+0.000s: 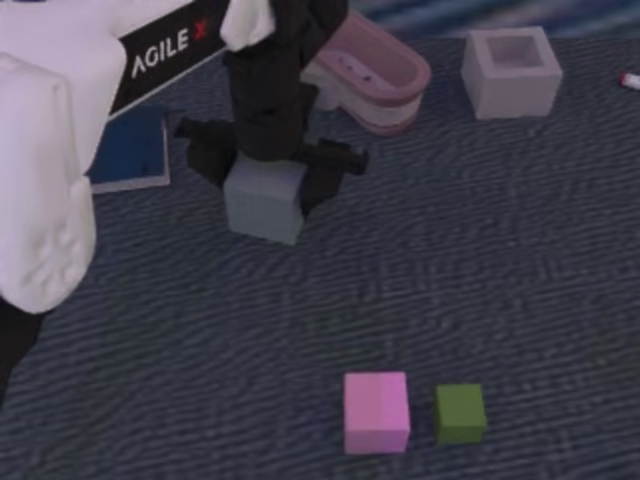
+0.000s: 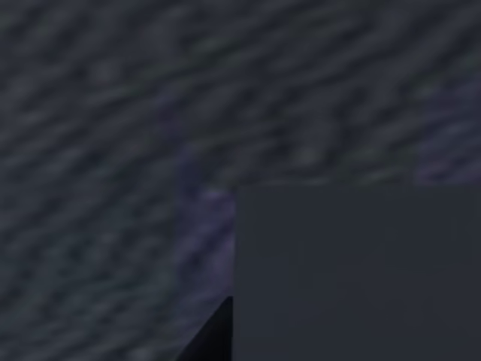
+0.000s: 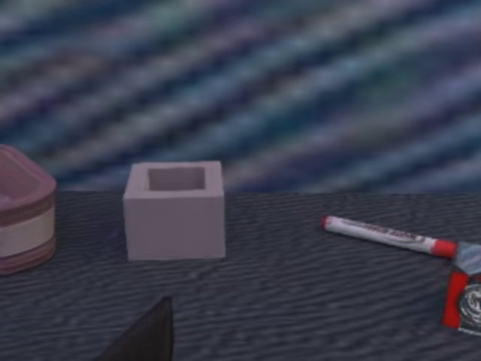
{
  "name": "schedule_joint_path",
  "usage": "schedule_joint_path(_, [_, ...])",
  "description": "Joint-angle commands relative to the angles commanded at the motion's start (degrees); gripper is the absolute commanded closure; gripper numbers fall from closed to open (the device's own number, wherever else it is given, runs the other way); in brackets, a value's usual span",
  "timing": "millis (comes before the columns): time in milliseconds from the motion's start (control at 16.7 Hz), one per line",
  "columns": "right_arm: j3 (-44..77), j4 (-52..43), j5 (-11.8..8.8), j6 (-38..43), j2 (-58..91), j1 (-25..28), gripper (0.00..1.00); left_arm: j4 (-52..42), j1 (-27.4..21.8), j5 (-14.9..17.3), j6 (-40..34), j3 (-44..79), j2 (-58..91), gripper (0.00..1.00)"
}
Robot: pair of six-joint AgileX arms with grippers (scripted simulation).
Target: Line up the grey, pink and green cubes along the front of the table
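The left gripper (image 1: 268, 175) stands over the grey cube (image 1: 265, 203) in the far-left part of the table (image 1: 520, 260). Its dark fingers (image 1: 335, 160) bracket the cube on either side, and the cube's upper portion is hidden beneath the wrist. Whether the fingers press the cube's faces cannot be told. The left wrist view shows one flat dark face of the grey cube (image 2: 353, 271) filling its lower corner, with ribbed table surface (image 2: 113, 150) around it.

The pink cube (image 1: 377, 411) and the green cube (image 1: 460, 413) sit side by side at the near edge, right of centre, with a narrow gap between them, the green one to the right. The grey cube lies well apart from both.

Along the far edge:
- a blue book (image 1: 130, 150) at left, partly under the arm;
- a pink oval tub (image 1: 370, 75) just right of the left arm;
- a hollow mauve box (image 1: 510, 72) further right;
- a red-capped marker (image 1: 629, 79) at the far-right edge.

Of the right arm, only a dark finger tip (image 3: 146, 335) shows in its wrist view; its finger state cannot be told. That view also shows the box (image 3: 174, 210), tub (image 3: 22, 210), marker (image 3: 387, 235) and a small red-and-white object (image 3: 466, 297).
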Motion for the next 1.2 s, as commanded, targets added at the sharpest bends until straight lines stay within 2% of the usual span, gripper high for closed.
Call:
schedule_joint_path(300, [0.00,0.00,0.00,0.00,0.00,0.00,0.00,1.92,-1.60,-0.09,-3.95,-6.44,-5.35,1.00])
schedule_joint_path(900, [0.00,0.00,0.00,0.00,0.00,0.00,0.00,10.64,-9.81,-0.36,-24.85,-43.28,-31.47,1.00])
schedule_joint_path(1200, [0.00,0.00,0.00,0.00,0.00,0.00,0.00,12.95,-12.05,-0.43,-30.30,-51.10,-38.20,1.00])
